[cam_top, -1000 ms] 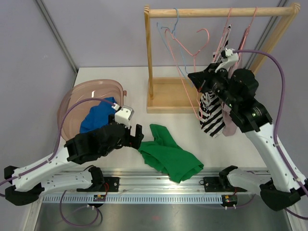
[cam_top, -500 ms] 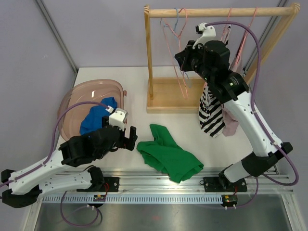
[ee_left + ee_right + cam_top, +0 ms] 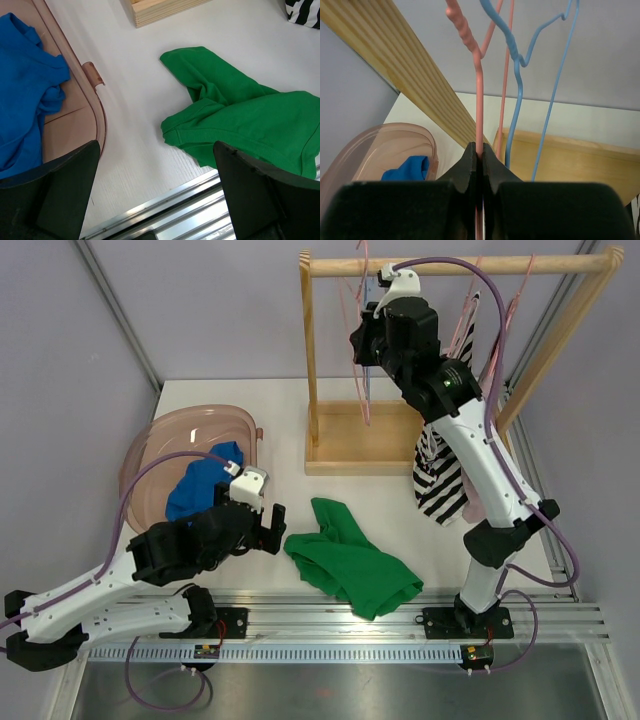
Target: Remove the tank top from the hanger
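Observation:
A green garment (image 3: 350,558) lies crumpled on the table, off any hanger; it also shows in the left wrist view (image 3: 240,112). My left gripper (image 3: 272,527) hovers open and empty just left of it, its fingers (image 3: 65,190) wide apart. My right gripper (image 3: 363,350) is raised high by the wooden rack's left post (image 3: 310,350). It is shut on the wire of a bare pink hanger (image 3: 479,95), which hangs up near the top rod (image 3: 470,264). A bare blue hanger (image 3: 520,95) hangs right beside it.
A black-and-white striped garment (image 3: 438,478) and a pink one hang at the rack's right side. The rack's wooden base (image 3: 350,445) stands on the table. A pink basin (image 3: 165,445) at the left holds a blue garment (image 3: 200,485). A metal rail (image 3: 330,625) runs along the near edge.
My right arm has risen and swung left from the striped garment to the rack's top left, carrying the pink hanger. My left gripper has drawn back slightly from the green garment.

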